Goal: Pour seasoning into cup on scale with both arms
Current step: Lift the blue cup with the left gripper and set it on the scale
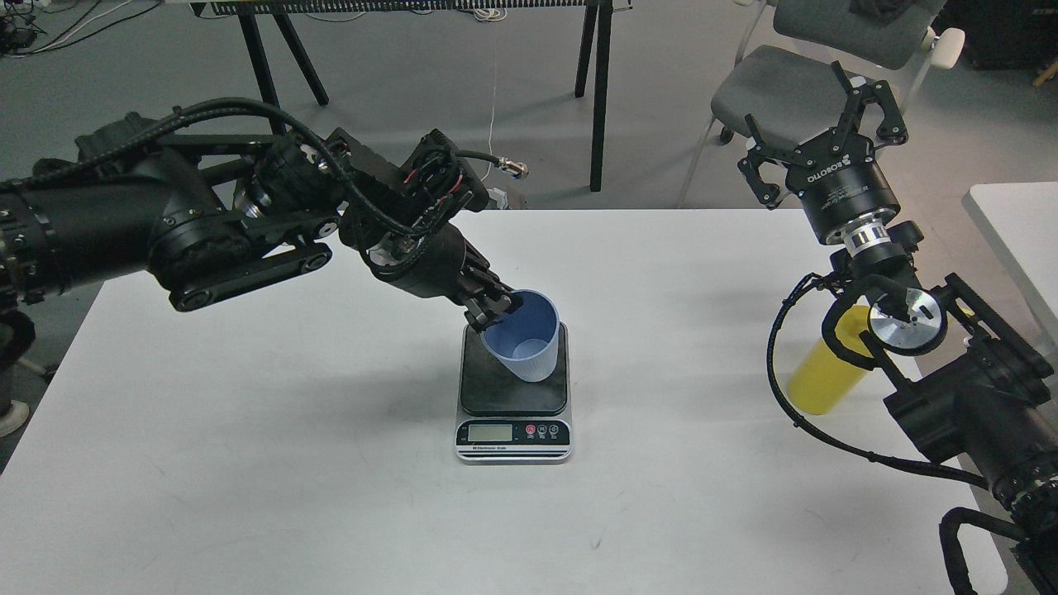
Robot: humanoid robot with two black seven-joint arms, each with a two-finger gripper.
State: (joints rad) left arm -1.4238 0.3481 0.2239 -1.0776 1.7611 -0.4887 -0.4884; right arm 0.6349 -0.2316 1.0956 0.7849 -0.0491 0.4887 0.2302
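Note:
My left gripper (494, 308) is shut on the left rim of the light blue cup (529, 343) and holds it tilted over the dark platform of the scale (512, 388); I cannot tell whether the cup's base touches the platform. The scale sits mid-table with its LCD and buttons facing me. My right gripper (818, 124) is open and empty, raised above the table's far right edge. The yellow seasoning bottle (822, 376) stands on the table at the right, its top hidden behind my right arm.
The white table (289, 463) carries the scale and bottle. A grey chair (785, 83) stands behind the right gripper. Black table legs (599, 91) stand on the floor beyond. Another white table's corner (1012, 223) shows at far right.

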